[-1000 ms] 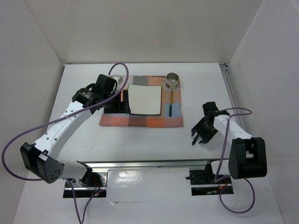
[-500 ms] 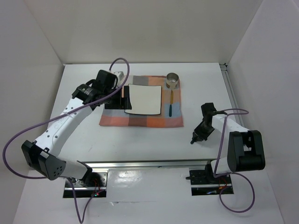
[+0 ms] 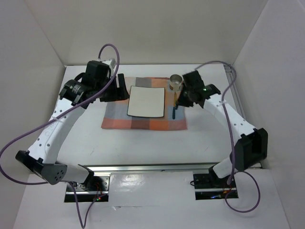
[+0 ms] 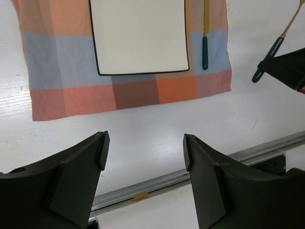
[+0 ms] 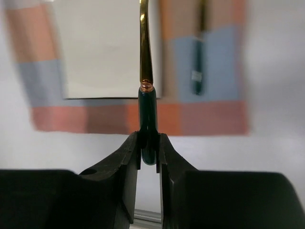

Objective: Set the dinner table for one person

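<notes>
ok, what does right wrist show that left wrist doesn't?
Right wrist only: a close-up of the right tool pinching the held utensil by its green handle. Left wrist only: the left tool, open and empty. Both: the white plate, the checked cloth and the second utensil lying on it beside the plate. Left wrist also catches the held utensil, small at its right edge.

dinner table (image 3: 143,143) 1; checked cloth (image 3: 143,123) 1; square plate (image 3: 147,101) 1; cup (image 3: 176,82) 1; green-handled utensils (image 4: 205,47) (image 4: 269,59) 2
</notes>
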`<state>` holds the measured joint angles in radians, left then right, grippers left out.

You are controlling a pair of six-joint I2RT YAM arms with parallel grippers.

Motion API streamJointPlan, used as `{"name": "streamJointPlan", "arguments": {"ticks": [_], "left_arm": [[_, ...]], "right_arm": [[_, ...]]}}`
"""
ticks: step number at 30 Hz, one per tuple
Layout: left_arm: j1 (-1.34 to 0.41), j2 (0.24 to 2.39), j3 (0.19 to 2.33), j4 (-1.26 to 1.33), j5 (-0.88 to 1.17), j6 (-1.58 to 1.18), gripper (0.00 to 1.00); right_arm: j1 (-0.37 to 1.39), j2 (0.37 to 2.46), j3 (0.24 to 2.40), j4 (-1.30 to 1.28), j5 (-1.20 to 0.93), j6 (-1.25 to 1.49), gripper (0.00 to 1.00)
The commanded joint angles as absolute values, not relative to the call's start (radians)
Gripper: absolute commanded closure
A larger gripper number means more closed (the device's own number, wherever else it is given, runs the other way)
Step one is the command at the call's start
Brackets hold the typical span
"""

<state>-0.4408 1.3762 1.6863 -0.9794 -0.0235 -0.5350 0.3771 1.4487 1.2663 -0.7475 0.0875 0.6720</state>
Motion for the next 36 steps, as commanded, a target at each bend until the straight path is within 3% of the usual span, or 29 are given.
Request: {"name": "streamJointPlan", "arguments": {"ticks": [1, 13, 28, 36], "left_arm": [[-0.434, 1.329, 1.764, -1.009, -0.119, -0.595, 0.19], [-0.425, 1.124, 1.781, -0.968, -0.192, -0.696, 0.18], [-0.425, 1.104, 1.712, -1.02, -0.152, -0.707, 0.18], [-0.425, 1.104, 1.721, -1.049, -0.179, -0.689, 0.18]], "right_arm": [[0.507, 1.587, 1.474, -0.758, 0.02, 0.618, 1.0], [0.707, 2.256, 2.199, -0.627, -0.169, 0.574, 1.0], [0.716, 2.58, 2.382, -0.448, -0.236, 0.738, 1.0], [0.726, 2.608, 2.359, -0.423, -0.281, 0.821, 1.0]]}}
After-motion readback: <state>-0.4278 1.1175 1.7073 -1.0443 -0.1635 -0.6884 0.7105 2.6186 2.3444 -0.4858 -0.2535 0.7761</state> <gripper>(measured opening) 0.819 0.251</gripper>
